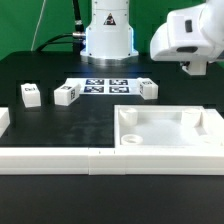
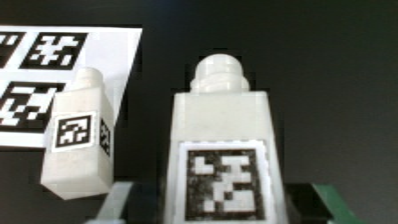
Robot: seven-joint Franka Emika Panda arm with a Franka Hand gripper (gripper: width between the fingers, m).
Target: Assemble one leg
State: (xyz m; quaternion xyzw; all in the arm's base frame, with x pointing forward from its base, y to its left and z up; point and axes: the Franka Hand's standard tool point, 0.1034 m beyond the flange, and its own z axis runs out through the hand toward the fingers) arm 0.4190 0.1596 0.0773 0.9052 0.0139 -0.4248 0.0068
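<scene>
In the wrist view a white leg [image 2: 221, 120] with a black-and-white tag stands large between my fingertips [image 2: 125, 198], its rounded peg pointing away. My gripper [image 2: 228, 205] is shut on it and holds it above the black table. In the exterior view the gripper [image 1: 197, 66] hangs high at the right, and the held leg is hard to make out under it. A second leg [image 2: 80, 140] lies below, partly on the marker board [image 2: 39, 60]. It also shows beside the board in the exterior view [image 1: 148, 89]. Two more legs [image 1: 66, 94] [image 1: 30, 95] lie at the exterior view's left.
The marker board [image 1: 105, 85] lies in front of the robot base [image 1: 108, 35]. A large white tray-like part [image 1: 190, 142] with corner holes sits at the front right. Long white border bars [image 1: 60, 157] run along the front and left.
</scene>
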